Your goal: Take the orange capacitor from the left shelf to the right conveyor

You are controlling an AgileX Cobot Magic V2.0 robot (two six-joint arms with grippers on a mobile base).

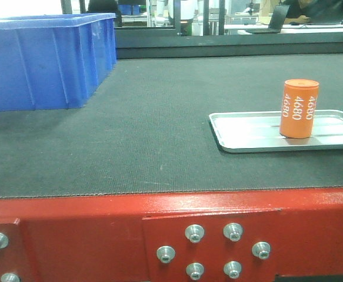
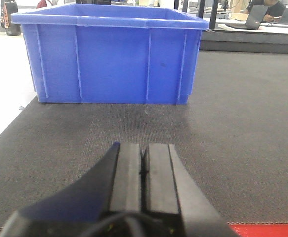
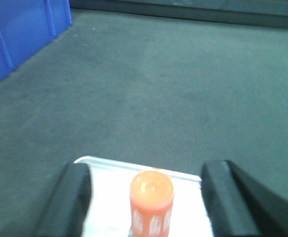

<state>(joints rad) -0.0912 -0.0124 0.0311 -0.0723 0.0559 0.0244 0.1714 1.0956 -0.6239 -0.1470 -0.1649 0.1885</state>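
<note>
left gripper (image 2: pixel 144 160) pressed together, empty, facing blue bin (image 1: pixel 45 59) at belt's left edge. orange capacitor (image 1: pixel 298 108) stands upright in silver tray (image 1: pixel 247 132) near conveyor (image 1: pixel 130 135) right edge; right gripper (image 3: pixel 151 197) spread apart, clear of it. placement looks done.

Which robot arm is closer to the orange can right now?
The right one, probably. Its open gripper is clear of the orange can standing ahead of its fingers on the silver tray. The left gripper is shut and faces the blue bin.
</note>
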